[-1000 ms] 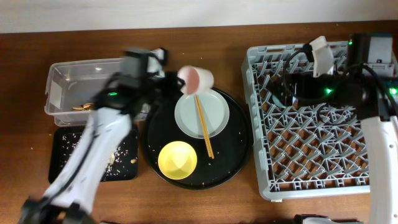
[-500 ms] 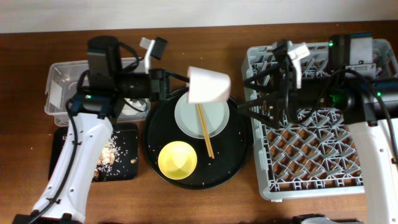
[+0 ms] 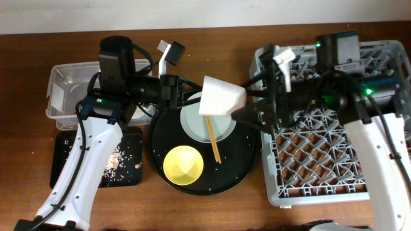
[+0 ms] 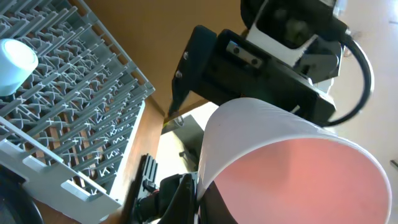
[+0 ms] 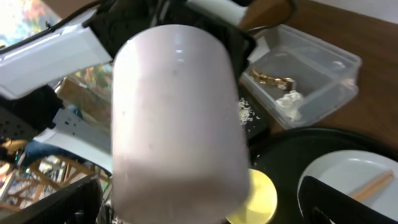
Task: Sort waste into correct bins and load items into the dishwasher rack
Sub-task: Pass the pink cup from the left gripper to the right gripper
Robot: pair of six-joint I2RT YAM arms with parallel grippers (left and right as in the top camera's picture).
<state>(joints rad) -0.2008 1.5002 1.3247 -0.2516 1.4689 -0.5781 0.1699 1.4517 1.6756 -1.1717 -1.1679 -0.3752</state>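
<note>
My left gripper [image 3: 191, 96] is shut on the rim of the pink-white cup [image 3: 221, 97] and holds it on its side above the round white plate [image 3: 221, 125]. In the left wrist view the fingers [image 4: 199, 199] pinch the cup wall [image 4: 249, 137]. My right gripper [image 3: 247, 114] is open, and its fingers [image 5: 205, 205] straddle the cup's base [image 5: 177, 112] without closing. The brown chopsticks [image 3: 212, 140] lie on the plate. The yellow bowl [image 3: 183, 165] sits on the round black tray. The light blue cup [image 4: 15, 62] stands in the grey dishwasher rack [image 3: 321, 154].
The clear box [image 3: 70, 72] at the far left holds a gold wrapper [image 5: 273, 79] and white tissue [image 5: 289, 102]. The flat black tray [image 3: 64, 170] below it carries food scraps. The round black tray [image 3: 244, 163] lies between the bins and the rack.
My left gripper has carried the cup to the right and turned it on its side. My right gripper has come left off the rack and now straddles the cup's base.
</note>
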